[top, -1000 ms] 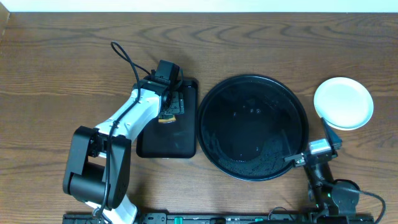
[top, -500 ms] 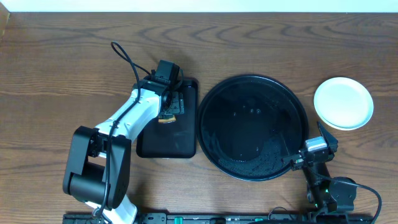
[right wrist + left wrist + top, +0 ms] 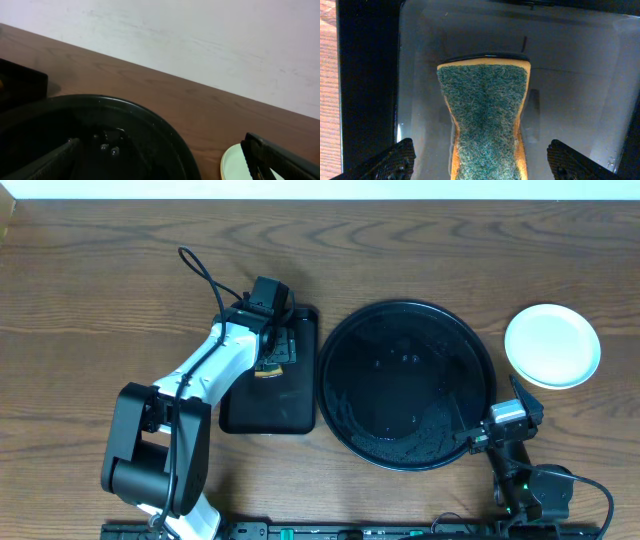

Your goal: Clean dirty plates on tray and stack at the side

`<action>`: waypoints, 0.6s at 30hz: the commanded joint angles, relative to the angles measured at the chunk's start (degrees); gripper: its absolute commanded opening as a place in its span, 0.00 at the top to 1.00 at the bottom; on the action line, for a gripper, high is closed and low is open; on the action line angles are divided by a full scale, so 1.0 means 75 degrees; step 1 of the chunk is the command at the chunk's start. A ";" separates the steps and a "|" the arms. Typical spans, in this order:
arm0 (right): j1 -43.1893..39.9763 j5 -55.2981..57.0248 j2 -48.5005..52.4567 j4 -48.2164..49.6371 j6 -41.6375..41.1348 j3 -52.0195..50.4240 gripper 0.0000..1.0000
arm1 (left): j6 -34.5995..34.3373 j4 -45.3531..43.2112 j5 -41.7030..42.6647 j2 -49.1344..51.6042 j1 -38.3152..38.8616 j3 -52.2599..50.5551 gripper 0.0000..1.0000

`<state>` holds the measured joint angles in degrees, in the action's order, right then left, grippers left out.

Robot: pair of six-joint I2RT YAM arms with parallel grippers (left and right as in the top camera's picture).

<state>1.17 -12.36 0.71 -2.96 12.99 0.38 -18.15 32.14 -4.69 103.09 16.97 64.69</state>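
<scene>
kim: overhead, the right pincer (image 3: 503,418) is holding still by the plates (image 3: 552,345), and the left pincer (image 3: 272,358) is staying put.
lee: the plates are sitting on the bench (image 3: 100,300), right of the tray (image 3: 405,304), with only the top one showing. the tray is lying bare and wet.
kim: left wrist: the pincer is hanging spread wide around the sponge (image 3: 485,115) in the rectangular tray (image 3: 580,65), touching nothing.
lee: right wrist: the jaws are standing spread and empty, facing the tray rim and a plate edge.
kim: i'm worrying about a sideways swing clipping the plates, since they're sitting near that arm.
</scene>
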 commanded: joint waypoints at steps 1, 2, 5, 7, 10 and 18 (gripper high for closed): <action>-0.0079 0.0044 -0.0055 -0.0035 -0.0096 -0.0009 0.01 | 0.0015 0.0009 -0.0099 0.0058 -0.0061 -0.0082 0.14; -0.0079 0.0044 -0.0058 -0.0035 -0.0096 -0.0009 0.01 | 0.0012 0.0015 -0.0099 0.0058 -0.0061 -0.0082 0.14; -0.0079 0.0044 -0.0055 -0.0035 -0.0096 -0.0009 0.01 | 0.0015 0.0012 -0.0099 0.0058 -0.0055 -0.0082 0.14; -0.0079 0.0044 -0.0058 -0.0035 -0.0096 -0.0009 0.01 | 0.0015 0.0012 -0.0099 0.0058 -0.0055 -0.0082 0.15; -0.0079 0.0044 -0.0055 -0.0035 -0.0096 -0.0009 0.01 | 0.0012 0.0023 -0.0082 -0.0026 -0.0044 -0.0093 0.14; -0.0079 0.0044 -0.0055 -0.0035 -0.0096 -0.0009 0.01 | 0.0026 0.0015 -0.0761 -0.2343 -0.0041 -0.0093 0.15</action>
<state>1.17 -12.34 0.71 -2.96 12.99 0.38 -18.15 32.53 -5.98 94.21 16.93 63.61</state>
